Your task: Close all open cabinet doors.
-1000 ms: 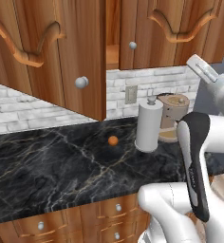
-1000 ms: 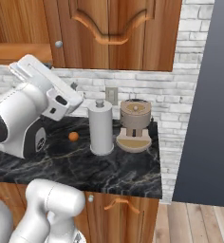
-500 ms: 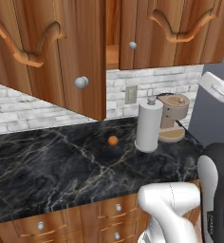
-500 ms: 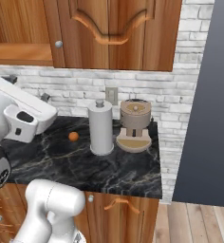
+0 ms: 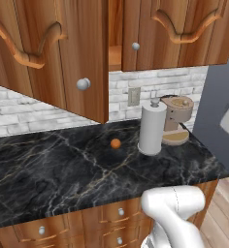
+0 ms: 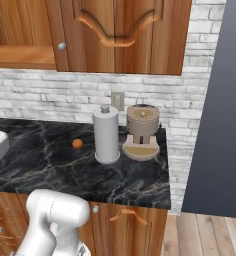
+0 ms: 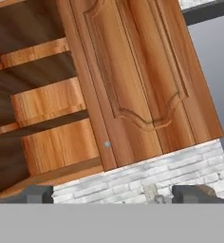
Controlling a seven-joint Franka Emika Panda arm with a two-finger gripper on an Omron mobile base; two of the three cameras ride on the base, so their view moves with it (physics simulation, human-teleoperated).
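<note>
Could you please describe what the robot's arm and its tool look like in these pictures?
The arm is glossy white with smooth, rounded casings. The tool ends in two small dark grey, blocky fingertips. No cables or markings are visible.

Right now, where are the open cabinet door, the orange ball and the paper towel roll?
open cabinet door (image 5: 63, 63): left base view, its wooden face.
orange ball (image 5: 116, 143): left base view, its middle.
paper towel roll (image 6: 106, 135): right base view, its white side.

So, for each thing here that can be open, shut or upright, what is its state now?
Left cabinet door: swung open.
Right cabinet door: shut.
Gripper: open, holding nothing.
Paper towel roll: upright on the counter.
Drawers: shut.
</note>
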